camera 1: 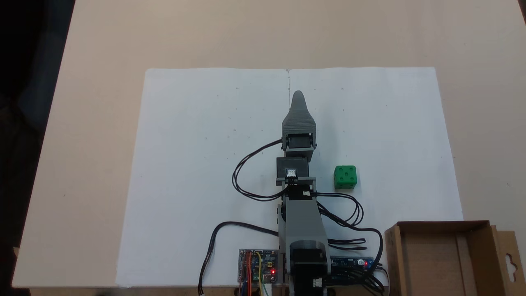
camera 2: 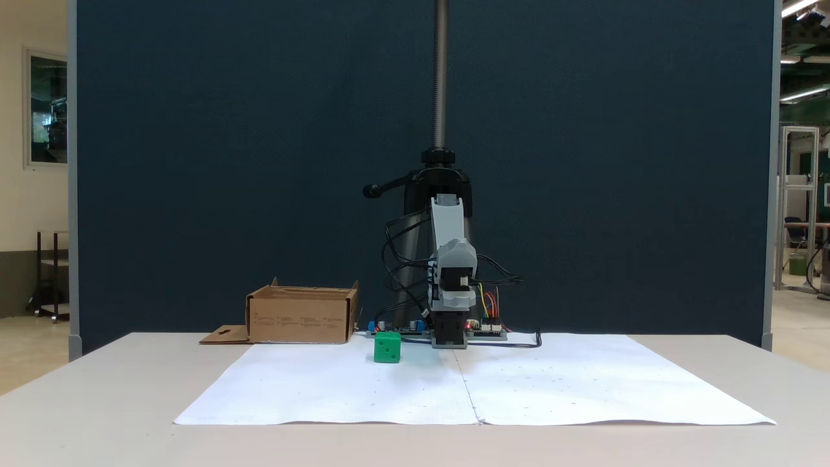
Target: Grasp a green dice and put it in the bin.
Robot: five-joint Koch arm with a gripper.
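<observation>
The green dice [camera 1: 345, 176] sits on the white paper, right of the arm's forearm in the fixed view from above; in the front fixed view the dice [camera 2: 387, 347] lies left of the arm's base. My gripper [camera 1: 298, 95] is raised and points away from the base, far beyond the dice, with nothing seen in it. Its jaws lie one over the other, and from the front the gripper [camera 2: 455, 258] faces the camera, so their gap is hidden. The bin [camera 1: 393, 259], a brown cardboard box, stands beside the base, with its slotted flap [camera 1: 509, 260] folded outward. Seen from the front, the bin [camera 2: 298, 318] stands behind and left of the dice.
Two white paper sheets [camera 1: 205, 164] cover the middle of the beige table [camera 1: 102, 61]. Circuit boards [camera 1: 257, 267] and black cables [camera 1: 242, 172] cluster around the arm's base. A tripod pole [camera 2: 441, 71] rises behind the arm before a dark blue partition [camera 2: 227, 162].
</observation>
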